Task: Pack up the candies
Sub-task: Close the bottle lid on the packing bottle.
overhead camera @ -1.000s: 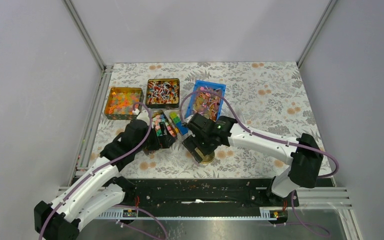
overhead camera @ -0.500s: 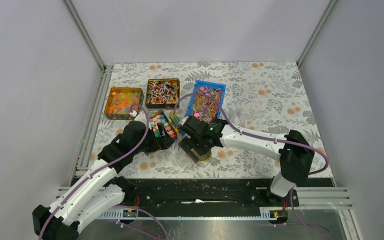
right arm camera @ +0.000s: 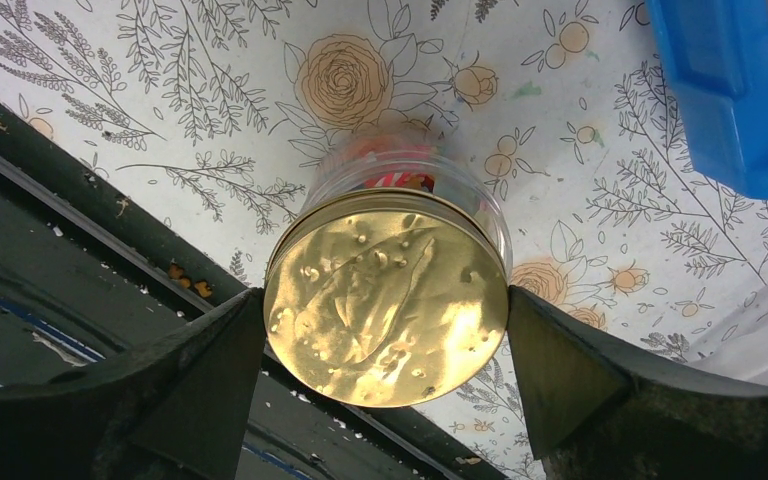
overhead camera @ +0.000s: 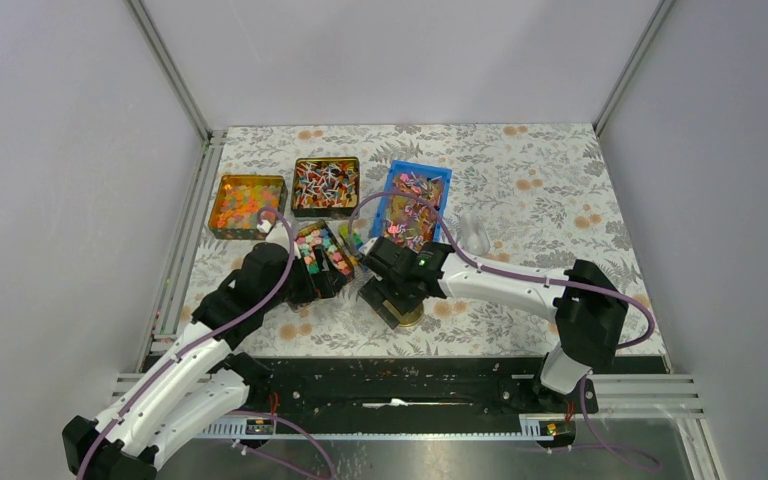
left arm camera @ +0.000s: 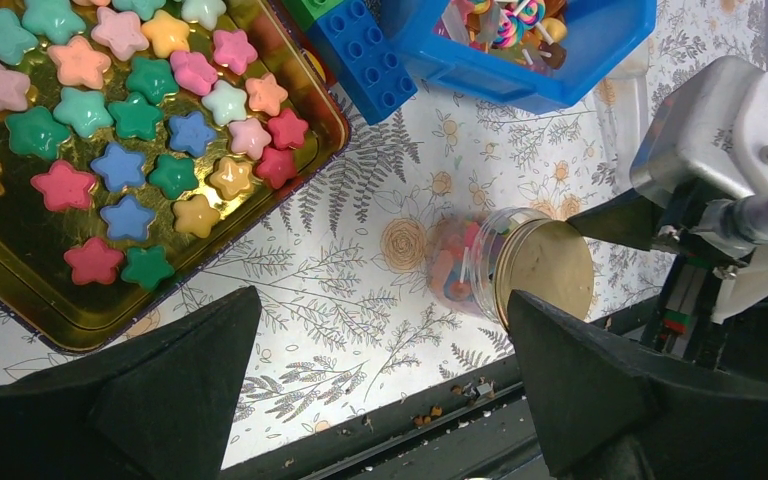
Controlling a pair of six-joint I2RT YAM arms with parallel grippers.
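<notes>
A clear jar with a gold lid (right arm camera: 387,295) stands upright on the floral table, with pink and red candies (right arm camera: 380,170) inside it. My right gripper (right arm camera: 387,335) is shut on the lid, one finger touching each side. The jar also shows in the top view (overhead camera: 407,312) and in the left wrist view (left arm camera: 508,268). More candies fill the blue bin (overhead camera: 438,180) and a dark tin (overhead camera: 325,186) further back. My left gripper (left arm camera: 380,400) is open and empty, just left of the jar, over the near end of the star tin.
A gold tin (left arm camera: 250,205) of pastel star-shaped blocks (left arm camera: 120,165) lies under my left arm. Blue and green toy bricks (left arm camera: 365,55) sit between it and the blue bin. A tin of orange-yellow balls (overhead camera: 245,203) stands back left. The black rail (overhead camera: 400,375) runs along the near edge.
My right gripper has moved a little lower with the jar in it. The left arm has edged slightly back toward the near left.
</notes>
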